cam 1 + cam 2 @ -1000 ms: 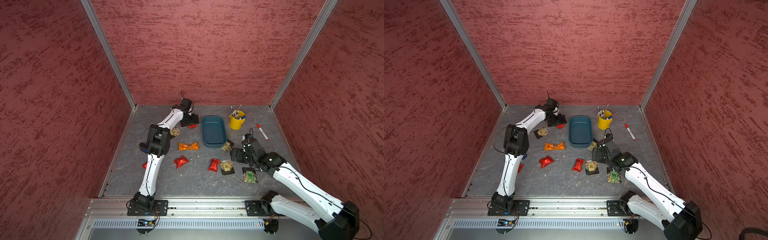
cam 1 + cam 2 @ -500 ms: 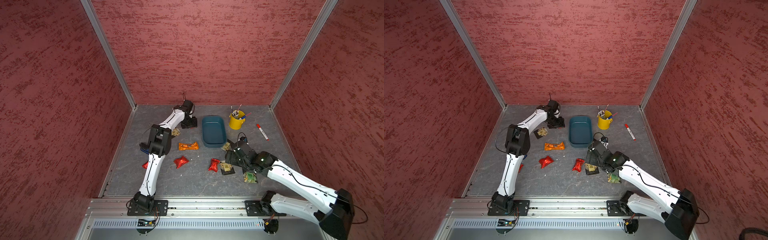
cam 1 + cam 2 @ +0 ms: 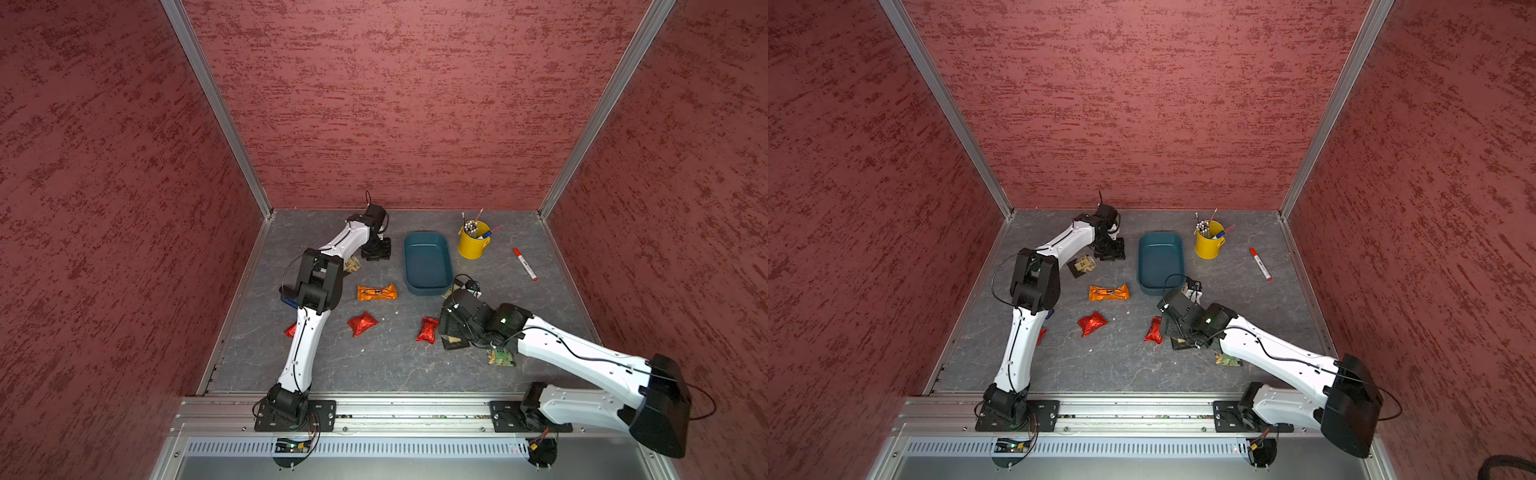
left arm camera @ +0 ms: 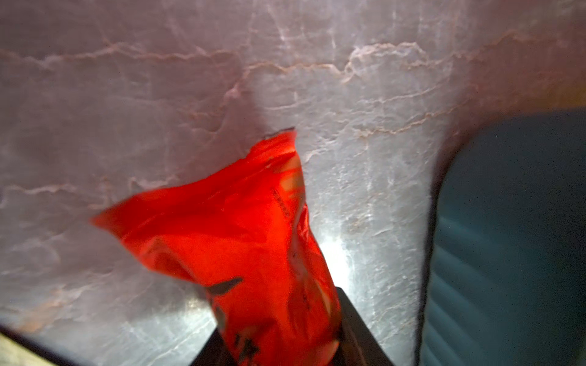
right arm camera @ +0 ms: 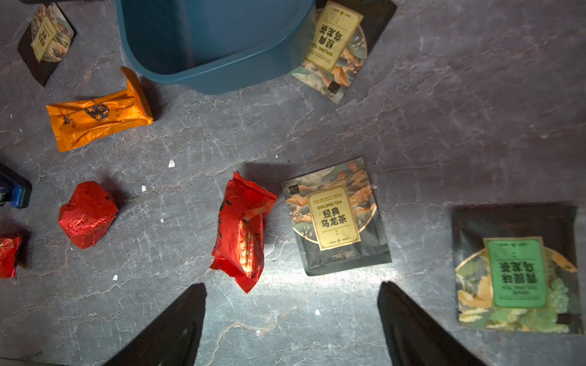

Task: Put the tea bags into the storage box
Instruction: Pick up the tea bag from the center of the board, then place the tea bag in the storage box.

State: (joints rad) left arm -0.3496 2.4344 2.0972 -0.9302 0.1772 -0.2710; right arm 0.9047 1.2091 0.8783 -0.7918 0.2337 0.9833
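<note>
- We are showing the left gripper at the far side of the table, just beside the box. Its jaws, wide 1 second ago, are now closing on a red packet, which is standing between the 2 fingers in the left wrist view.
- In both top views this packet, peeking out beside the gripper 1 second ago, is now lying hidden beneath it.
- We are showing the right gripper hanging wide and empty above the table. Its arm has been swinging away from the corner sachet by the box toward a second red packet and a beige-label sachet, which are lying just beside each other.
- We are finding the box empty, with the other tea bags lying scattered on the table around it.
- We are judging that pick 1 is being secured. A short lift over the box wall is what remains for the left arm, and the crinkled foil may be slipping if the grip is shallow.
</note>
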